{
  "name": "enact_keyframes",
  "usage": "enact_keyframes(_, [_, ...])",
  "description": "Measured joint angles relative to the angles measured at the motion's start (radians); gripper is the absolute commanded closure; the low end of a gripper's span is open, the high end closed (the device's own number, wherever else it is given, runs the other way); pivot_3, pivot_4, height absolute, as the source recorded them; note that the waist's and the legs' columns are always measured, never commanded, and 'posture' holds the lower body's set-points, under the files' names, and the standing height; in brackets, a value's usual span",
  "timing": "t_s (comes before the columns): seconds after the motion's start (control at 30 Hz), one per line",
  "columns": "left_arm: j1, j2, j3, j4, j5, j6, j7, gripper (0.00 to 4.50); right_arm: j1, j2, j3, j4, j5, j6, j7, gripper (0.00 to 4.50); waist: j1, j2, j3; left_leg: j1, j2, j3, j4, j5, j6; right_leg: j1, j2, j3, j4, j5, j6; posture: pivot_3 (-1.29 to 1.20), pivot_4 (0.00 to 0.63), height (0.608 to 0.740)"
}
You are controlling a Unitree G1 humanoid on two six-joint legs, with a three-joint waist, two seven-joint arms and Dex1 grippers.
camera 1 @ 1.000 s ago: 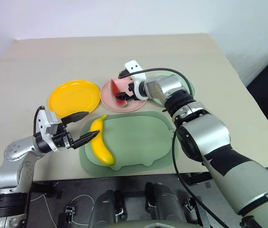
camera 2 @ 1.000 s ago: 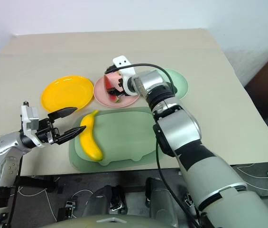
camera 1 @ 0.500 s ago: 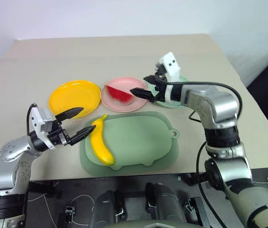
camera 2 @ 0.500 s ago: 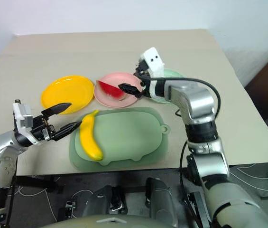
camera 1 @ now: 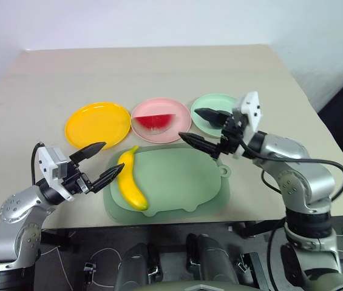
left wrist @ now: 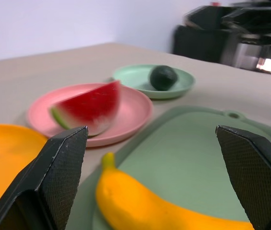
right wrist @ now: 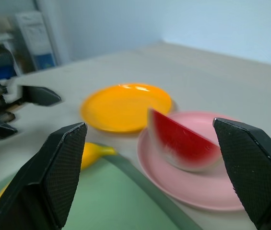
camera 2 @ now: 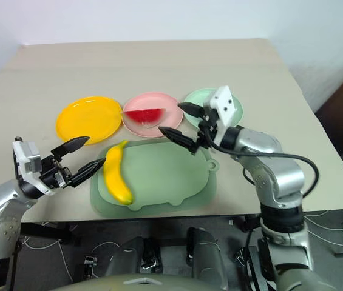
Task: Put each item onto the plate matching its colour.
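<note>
The beige tabletop [camera 1: 159,73] sits against a pale wall. I see the watermelon wedge [camera 1: 153,120] on the pink plate [camera 1: 171,128] and the banana [camera 1: 129,185] on the pig-shaped board [camera 1: 183,182] at the near edge, so I judge the banana is next: my left gripper [camera 1: 101,163], jaws apart and empty, must close around it, then carry it to the yellow plate [camera 1: 89,124]. My right gripper [camera 1: 201,127] hangs open. The left wrist view shows the avocado [left wrist: 163,77] on the mint plate [left wrist: 130,74].
</note>
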Motion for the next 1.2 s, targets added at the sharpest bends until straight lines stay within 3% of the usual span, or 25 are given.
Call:
enact_keyframes(0.4, [0.054, -0.029, -0.03, -0.075, 0.022, 0.025, 0.121, 0.0, 0.06, -0.103, 0.065, 0.022, 0.007, -0.1, 0.115, 0.04, 0.011, 0.0, 0.0, 0.0, 0.0, -0.003, 0.0, -0.002, 0.003, 0.006, 0.001, -0.003, -0.01, 0.001, -0.003, 0.0, 0.15, 0.696])
enact_keyframes(0.9, [-0.028, -0.041, -0.146, -0.185, 0.014, 0.432, 0.46, 0.0, 0.072, -0.104, 0.099, 0.025, -0.003, -0.117, 0.042, 0.04, 0.017, 0.0, 0.0, 0.001, 0.0, -0.003, 0.001, -0.001, 0.002, 0.006, 0.001, -0.003, -0.009, 0.002, -0.003, 0.0, 0.15, 0.696])
enact_keyframes(1.2, [-0.071, 0.007, -0.155, -0.2, -0.007, 0.602, 0.487, 0.0, 0.043, -0.109, 0.103, 0.023, 0.001, -0.077, 0.008, 0.04, 0.022, 0.0, 0.0, 0.001, 0.0, -0.003, 0.001, -0.001, 0.002, 0.007, 0.001, -0.003, -0.009, 0.002, -0.003, 0.0, 0.15, 0.696])
